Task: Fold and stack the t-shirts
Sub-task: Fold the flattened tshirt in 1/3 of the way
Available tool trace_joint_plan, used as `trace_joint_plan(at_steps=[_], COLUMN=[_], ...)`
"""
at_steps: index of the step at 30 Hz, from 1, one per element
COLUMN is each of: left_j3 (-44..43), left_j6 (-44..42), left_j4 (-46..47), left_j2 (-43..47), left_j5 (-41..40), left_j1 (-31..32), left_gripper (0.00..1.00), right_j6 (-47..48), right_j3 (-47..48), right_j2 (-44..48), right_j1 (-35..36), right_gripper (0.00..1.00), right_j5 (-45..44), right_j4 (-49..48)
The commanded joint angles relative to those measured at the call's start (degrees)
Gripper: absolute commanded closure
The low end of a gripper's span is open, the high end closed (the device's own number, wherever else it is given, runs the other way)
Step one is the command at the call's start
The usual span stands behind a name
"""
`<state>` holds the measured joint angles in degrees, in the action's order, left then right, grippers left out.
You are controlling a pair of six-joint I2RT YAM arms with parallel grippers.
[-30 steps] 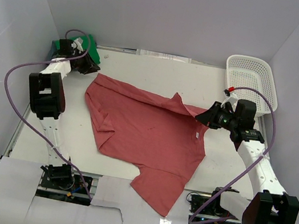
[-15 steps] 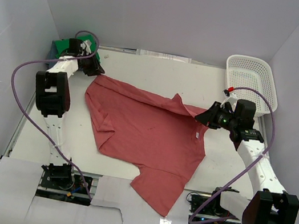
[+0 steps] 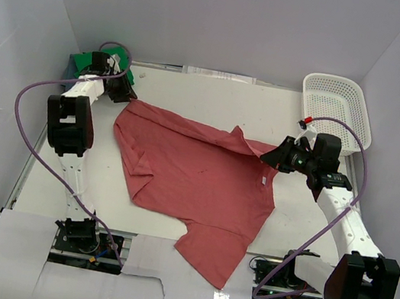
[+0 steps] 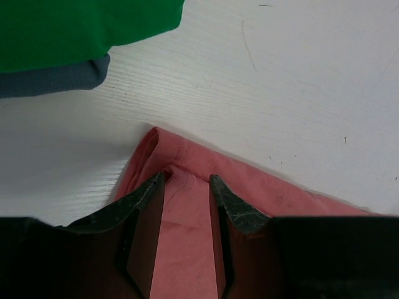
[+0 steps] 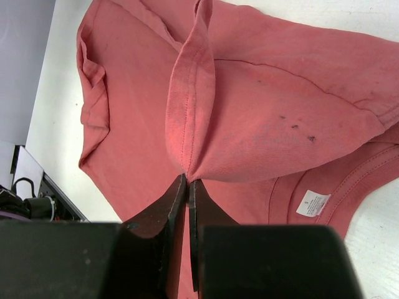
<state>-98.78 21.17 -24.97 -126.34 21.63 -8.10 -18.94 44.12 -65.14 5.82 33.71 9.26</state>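
Observation:
The brick-red t-shirt [image 3: 195, 176] lies spread on the white table, also in the left wrist view [image 4: 187, 249] and the right wrist view [image 5: 249, 112]. My left gripper [image 3: 122, 94] [image 4: 187, 182] is open over the shirt's far left corner, jaws either side of the cloth. My right gripper [image 3: 270, 156] [image 5: 187, 180] is shut on a pinched fold of the red shirt's near-collar edge and holds it lifted. The green t-shirt [image 3: 82, 61] [image 4: 75, 28] lies folded on the blue-grey t-shirt [image 4: 56, 80] at the far left.
A white lattice basket [image 3: 336, 111] stands at the far right corner. White walls enclose the table on three sides. The shirt's lower part hangs over the near table edge [image 3: 167, 246].
My left gripper has come down a little at the red shirt's far left corner. My right gripper keeps its hold, hardly moved.

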Motion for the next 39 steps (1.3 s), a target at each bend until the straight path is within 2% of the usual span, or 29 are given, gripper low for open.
trace_joint_plan(at_steps=[1,15,17,18,20,23,25,28,39], left_j3=[-0.1,-0.2,-0.2,-0.2,-0.3,-0.4,-0.6,-1.0,-0.1], left_j6=[-1.0,-1.0,-0.8,-0.8,-0.7,-0.7,-0.7,-0.7,0.2], left_j4=[-0.6,-1.2,-1.2,-1.2,-1.2,-1.3,-1.2,-1.2,-0.2], left_j2=[-0.1,-2.1,-2.2,-2.4,-2.4,-2.3,-2.2,-2.2,0.9], left_j5=[-1.2,-1.2,-0.8,-0.8,-0.7,-0.7,-0.4,-0.2,0.6], left_j1=[-0.1,0.4,0.5,0.5,0.6,0.6,0.6,0.7,0.6], left_gripper=[0.55,0.58,0.62,0.68,0.75,0.81,0.9,0.99,1.0], right_j6=[0.0,0.0,-0.1,-0.1,-0.1,-0.1,-0.1,-0.2,-0.2], right_j3=[-0.3,-0.6,-0.6,-0.5,-0.6,-0.7,-0.8,-1.0,-0.8], right_j2=[-0.1,0.0,-0.1,-0.2,-0.2,-0.1,-0.2,-0.4,-0.4], right_j1=[0.3,0.4,0.4,0.4,0.4,0.4,0.4,0.4,0.5], right_gripper=[0.92,0.92,0.92,0.92,0.92,0.92,0.92,0.92,0.92], right_j5=[1.5,1.5,1.5,1.6,1.5,1.4,1.5,1.6,1.5], right_j4=[-2.0,-2.4,-2.5,-2.5,-2.5,-2.6,-2.6,-2.8,-2.5])
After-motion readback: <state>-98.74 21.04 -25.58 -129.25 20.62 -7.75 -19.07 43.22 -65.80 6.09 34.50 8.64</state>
